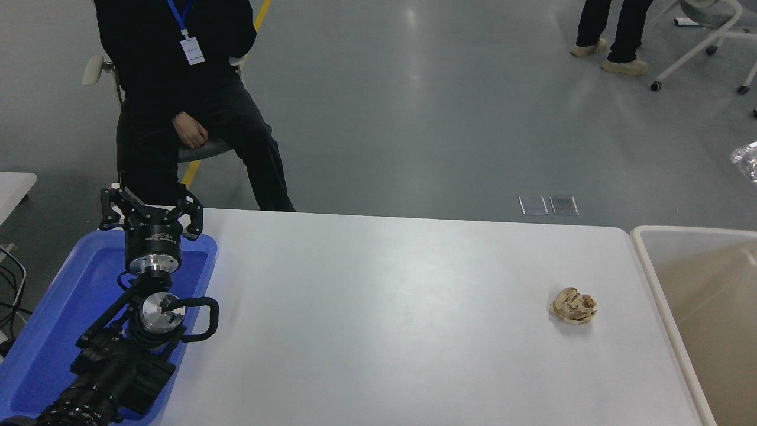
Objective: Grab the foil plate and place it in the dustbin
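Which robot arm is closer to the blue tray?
Left. The left tool is parked right over the blue tray at the table's left end. The right arm is out of view.

Only a sliver of foil plate point(748, 160) visible above the dustbin point(644, 248), cut by the right edge. Dustbin itself cropped right and below. Beyond the dustbin, person point(615, 35) cropped above the legs.

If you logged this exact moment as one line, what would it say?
foil plate: sliver at right edge, above dustbin | right arm: unseen | left gripper: open, parked over blue tray | paper ball: on table
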